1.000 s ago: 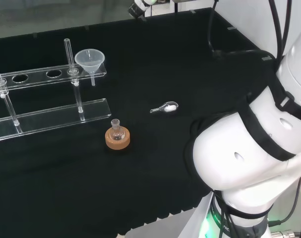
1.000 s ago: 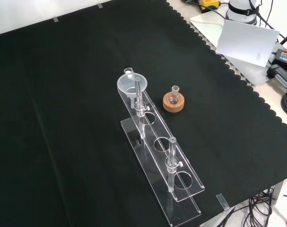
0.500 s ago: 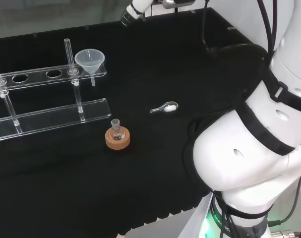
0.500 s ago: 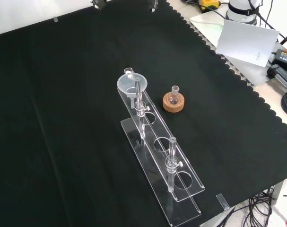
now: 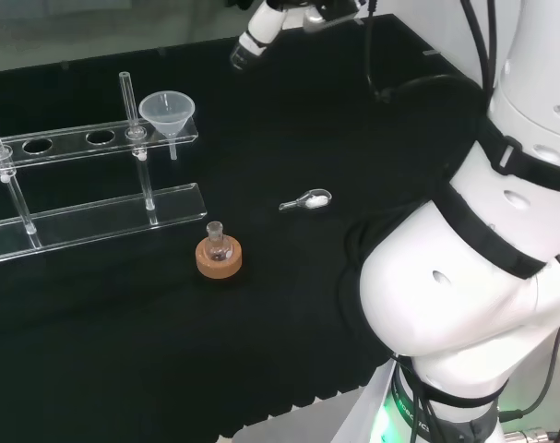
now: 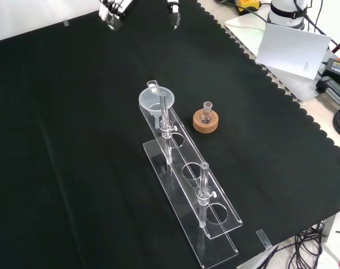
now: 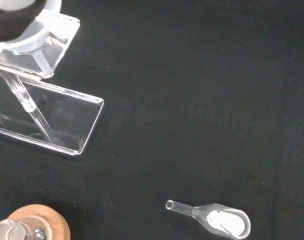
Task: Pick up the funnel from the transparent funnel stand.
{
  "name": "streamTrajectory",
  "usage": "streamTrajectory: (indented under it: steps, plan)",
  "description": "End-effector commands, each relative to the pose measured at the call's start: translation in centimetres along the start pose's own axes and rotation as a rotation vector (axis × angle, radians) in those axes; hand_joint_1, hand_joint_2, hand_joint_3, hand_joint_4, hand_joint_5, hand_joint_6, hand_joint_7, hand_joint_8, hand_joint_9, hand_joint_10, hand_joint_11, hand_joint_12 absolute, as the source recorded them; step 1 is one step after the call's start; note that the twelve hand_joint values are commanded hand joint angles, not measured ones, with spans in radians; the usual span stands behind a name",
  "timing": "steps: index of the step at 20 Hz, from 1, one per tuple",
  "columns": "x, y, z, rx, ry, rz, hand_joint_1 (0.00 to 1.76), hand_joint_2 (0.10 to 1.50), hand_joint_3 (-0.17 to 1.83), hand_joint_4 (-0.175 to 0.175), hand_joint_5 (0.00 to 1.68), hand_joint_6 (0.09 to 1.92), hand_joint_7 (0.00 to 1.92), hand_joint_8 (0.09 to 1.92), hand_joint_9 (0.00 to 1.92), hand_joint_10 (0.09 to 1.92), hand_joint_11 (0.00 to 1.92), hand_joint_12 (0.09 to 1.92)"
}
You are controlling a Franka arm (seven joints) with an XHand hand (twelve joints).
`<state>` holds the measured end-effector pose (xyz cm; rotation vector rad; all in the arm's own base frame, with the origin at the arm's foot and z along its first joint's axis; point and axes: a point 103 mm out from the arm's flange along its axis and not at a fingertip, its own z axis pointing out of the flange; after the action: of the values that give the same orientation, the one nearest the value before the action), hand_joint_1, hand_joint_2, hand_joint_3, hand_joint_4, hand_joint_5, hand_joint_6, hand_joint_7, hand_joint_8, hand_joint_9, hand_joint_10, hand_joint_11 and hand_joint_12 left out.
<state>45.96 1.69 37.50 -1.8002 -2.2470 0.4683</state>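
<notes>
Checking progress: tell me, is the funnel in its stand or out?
In: the funnel sits upright in the stand's end hole, robot hand apart.

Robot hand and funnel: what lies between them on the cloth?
The clear scoop of white powder. In the front view, black cloth and the scoop separate the robot hand from the funnel.

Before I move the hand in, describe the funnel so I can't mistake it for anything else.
In the head view, find the long clear funnel stand on the left of the black cloth. The funnel sits in the hole at the top plate's right end, nearest the arm. It is the only cone-shaped piece, wide mouth up, beside a thin upright rod.
</notes>
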Motion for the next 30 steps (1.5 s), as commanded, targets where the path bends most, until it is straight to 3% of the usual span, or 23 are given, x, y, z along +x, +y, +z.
streamTrajectory:
  steps: [1, 7, 9, 12, 13, 20, 30]
  plan:
    - [2.0, 2.7, 0.2, 0.011, -0.026, -0.024, 0.67, 0.67, 0.0, 0.011, 0.02, 0.09, 0.04, 0.48, 0.0, 0.44, 0.0, 0.45]
    - [3.0, 4.7, 1.0, 0.056, -0.048, -0.06, 0.66, 0.67, 0.0, 0.009, 0.01, 0.09, 0.04, 0.49, 0.0, 0.43, 0.0, 0.45]
    - [3.2, 5.4, 1.5, 0.095, -0.081, -0.025, 0.66, 0.67, 0.0, 0.009, 0.01, 0.09, 0.04, 0.49, 0.0, 0.43, 0.0, 0.45]
    - [3.7, 6.2, 1.9, 0.117, -0.091, -0.018, 0.66, 0.67, 0.0, 0.008, 0.01, 0.09, 0.03, 0.49, 0.0, 0.43, 0.0, 0.46]
    - [3.2, 6.3, 2.0, 0.116, -0.09, -0.05, 0.66, 0.67, 0.0, 0.008, 0.01, 0.09, 0.03, 0.49, 0.0, 0.43, 0.0, 0.46]
    - [4.9, 7.9, 2.7, 0.153, -0.088, -0.045, 0.66, 0.67, 0.0, 0.007, 0.01, 0.09, 0.03, 0.49, 0.0, 0.42, 0.0, 0.48]
    - [7.1, 8.2, 3.4, 0.189, -0.079, -0.109, 0.64, 0.66, 0.0, -0.003, 0.0, 0.09, 0.0, 0.45, 0.0, 0.33, 0.0, 0.47]
